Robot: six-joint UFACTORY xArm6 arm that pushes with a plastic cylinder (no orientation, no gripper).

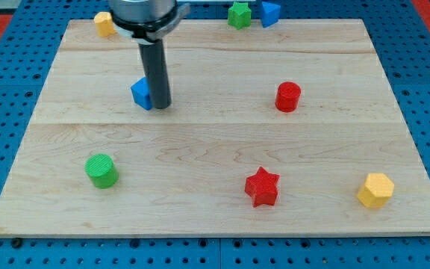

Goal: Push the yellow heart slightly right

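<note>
- At the view's top left, near the corner of the wooden board [200, 149], sits the yellow heart [104, 24], the block I have to move. Only part of it shows, because my arm's housing covers its right side. What I can see is a small, rounded, warm yellow lump. I cannot make out the heart's lobes from here, so I take the shape on the task's word.
- Lower down on the left, the green cylinder [101, 170] stands upright, well apart from everything else.
- Next comes my rod. My tip [160, 104] rests on the board, touching or just beside the right side of the blue block [141, 93], whose shape I cannot tell since the rod hides part of it. There are no jaws to open or close; my tip is bare and holds nothing.
- My tip is below and to the right of the heart. To push the heart right, I judge it must get round to the heart's left side first.
- At the middle bottom lies the red star [262, 187].
- At the top edge, a green star [239, 14] and a blue block [269, 13] sit close together.
- The red cylinder [287, 97] stands right of centre.
- The yellow hexagon [375, 190] rests near the bottom right corner.
</note>
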